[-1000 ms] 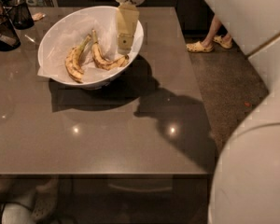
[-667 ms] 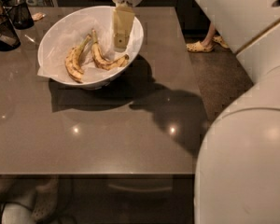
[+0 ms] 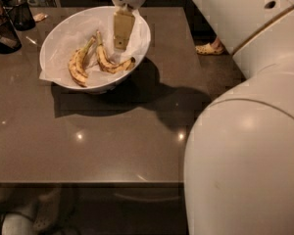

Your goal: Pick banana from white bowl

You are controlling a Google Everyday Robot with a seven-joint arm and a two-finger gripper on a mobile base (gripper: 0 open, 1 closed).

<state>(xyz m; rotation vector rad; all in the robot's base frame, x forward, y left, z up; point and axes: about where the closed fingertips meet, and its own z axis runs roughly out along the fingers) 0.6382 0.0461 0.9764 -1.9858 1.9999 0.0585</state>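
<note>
White bowl [image 3: 59,28] sits on a grey-brown table [image 3: 88,146], toward its far edge, lined with crinkled white paper [image 3: 63,50]. Banana [image 3: 110,62] lies in the right half of the bowl: sharply bent, brown-speckled, long stem pointing to the bowl's far rim, dark end toward its right wall. A second, plumper banana [image 3: 78,65] lies just left of it in the same bowl, the two stems close together. Gripper [image 3: 120,44] hangs tip-down inside the bowl by the far-right wall, just right of the banana's stem and apparently not touching it. Can't tell from this angle whether the gripper is open or closed. Robot arm [image 3: 245,131] fills the space right of the bowl. Dark container [image 3: 20,14] stands left of the bowl.
</note>
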